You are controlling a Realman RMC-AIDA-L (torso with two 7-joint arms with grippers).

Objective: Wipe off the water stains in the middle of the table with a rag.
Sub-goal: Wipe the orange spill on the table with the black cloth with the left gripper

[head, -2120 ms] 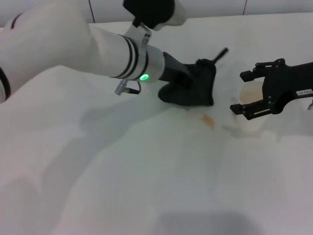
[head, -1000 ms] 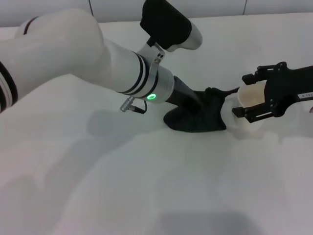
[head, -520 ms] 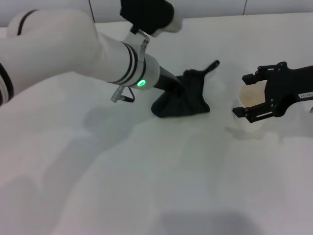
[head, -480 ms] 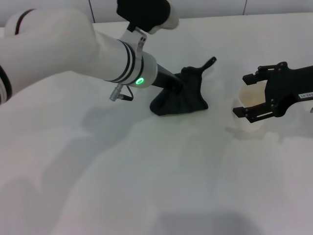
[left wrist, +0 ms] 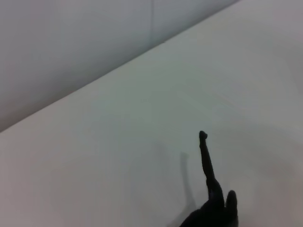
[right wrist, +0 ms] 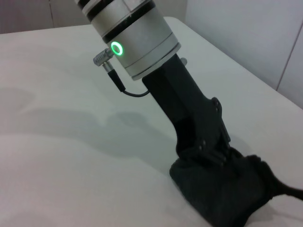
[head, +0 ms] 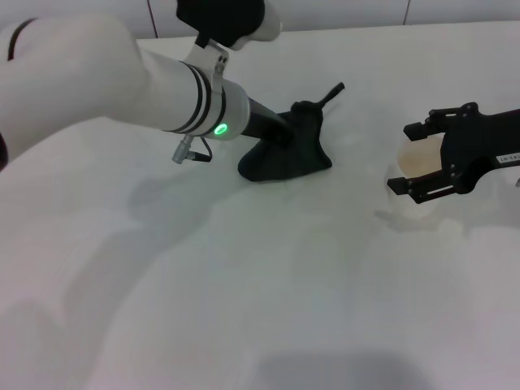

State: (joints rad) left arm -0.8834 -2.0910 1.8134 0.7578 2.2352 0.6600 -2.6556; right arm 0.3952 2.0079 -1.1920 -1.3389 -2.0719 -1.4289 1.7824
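Observation:
My left gripper (head: 286,136) is shut on the black rag (head: 284,159) and presses it onto the white table (head: 268,284), beyond the centre. The rag's thin tail (head: 330,91) sticks up and away. In the right wrist view the left gripper (right wrist: 208,151) is buried in the bunched rag (right wrist: 227,191). The tail also shows in the left wrist view (left wrist: 207,163). No orange-amber water stain shows on the table. My right gripper (head: 404,156) is open at the right, its fingers on either side of a whitish cup.
The translucent whitish cup (head: 422,159) stands on the table at the right, between the right gripper's fingers. A tiled wall (head: 349,12) runs along the table's far edge. The white left arm (head: 89,81) spans the upper left.
The left gripper swept the rag right over the orange blot, then dragged it back left and away. The blot seen earlier no longer shows. The right gripper and cup have not moved.

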